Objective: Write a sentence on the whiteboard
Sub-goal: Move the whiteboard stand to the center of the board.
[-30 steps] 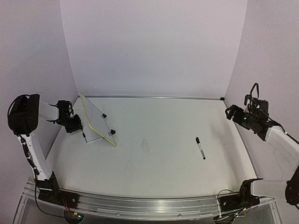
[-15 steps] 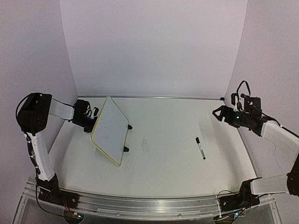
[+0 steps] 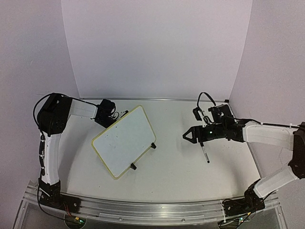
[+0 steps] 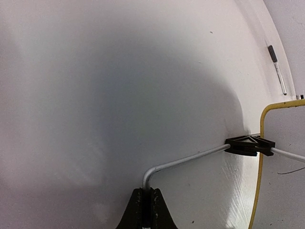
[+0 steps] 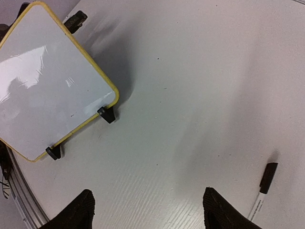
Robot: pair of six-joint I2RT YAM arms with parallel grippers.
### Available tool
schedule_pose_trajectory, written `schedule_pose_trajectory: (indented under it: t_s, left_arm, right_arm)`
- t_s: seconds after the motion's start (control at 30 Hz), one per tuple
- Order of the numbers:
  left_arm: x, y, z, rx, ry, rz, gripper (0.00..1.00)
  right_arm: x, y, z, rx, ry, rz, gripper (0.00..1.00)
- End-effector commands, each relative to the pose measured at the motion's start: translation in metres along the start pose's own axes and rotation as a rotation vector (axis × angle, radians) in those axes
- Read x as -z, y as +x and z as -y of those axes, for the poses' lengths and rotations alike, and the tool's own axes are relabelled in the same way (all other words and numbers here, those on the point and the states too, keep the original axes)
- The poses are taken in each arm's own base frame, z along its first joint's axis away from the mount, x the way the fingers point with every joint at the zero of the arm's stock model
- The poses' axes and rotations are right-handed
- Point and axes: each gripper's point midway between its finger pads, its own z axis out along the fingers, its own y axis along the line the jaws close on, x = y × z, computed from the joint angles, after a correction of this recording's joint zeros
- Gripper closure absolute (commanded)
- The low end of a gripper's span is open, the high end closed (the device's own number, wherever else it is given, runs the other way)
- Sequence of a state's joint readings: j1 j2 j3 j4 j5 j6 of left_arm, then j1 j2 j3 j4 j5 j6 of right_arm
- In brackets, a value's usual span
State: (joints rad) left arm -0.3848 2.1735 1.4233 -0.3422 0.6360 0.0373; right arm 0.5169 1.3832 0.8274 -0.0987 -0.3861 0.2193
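The whiteboard (image 3: pixel 125 140) stands tilted at centre-left of the table, with a pale yellow rim and two black clip feet (image 3: pixel 153 145). Its face is blank; no sentence shows on it. My left gripper (image 3: pixel 113 116) is behind the board's far corner, shut on the wire stand (image 4: pixel 190 160), which runs to a clip foot (image 4: pixel 250 144). My right gripper (image 3: pixel 187 136) is open and empty, hovering over the table right of the board. A black-capped white marker (image 3: pixel 205 153) lies on the table just beside it and also shows in the right wrist view (image 5: pixel 264 188).
White walls close in the table at the back and sides. An aluminium rail (image 3: pixel 152 210) runs along the near edge. The board (image 5: pixel 47 86) fills the upper left of the right wrist view. The marker (image 4: pixel 277 69) shows far off in the left wrist view.
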Motion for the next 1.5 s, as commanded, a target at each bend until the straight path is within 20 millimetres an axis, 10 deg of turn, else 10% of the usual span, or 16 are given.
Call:
schedule_pose_trajectory:
  t_s: [0.0,0.27,0.47,0.83,1.47]
  left_arm:
    - [-0.014,0.011,0.033,-0.036,0.119,-0.065,0.98]
    - [0.012,-0.019,0.027,-0.014,-0.01,0.062,0.58]
    - [0.067,-0.044,0.004,0.144,-0.127,0.263,0.36]
    - [0.154,-0.043,-0.016,0.299,-0.227,0.429,0.26]
    - [0.204,-0.033,0.003,0.331,-0.275,0.529,0.21]
  right_arm:
    - [-0.019,-0.015,-0.032,0.109,-0.041,0.035,0.3]
    - [-0.061,0.008,-0.071,0.271,-0.048,-0.039,0.43]
    - [-0.091,0.012,-0.08,0.323,-0.062,-0.045,0.48]
    - [-0.137,0.027,-0.08,0.398,-0.054,-0.085,0.56]
    - [-0.173,0.045,-0.077,0.457,-0.028,-0.126,0.68]
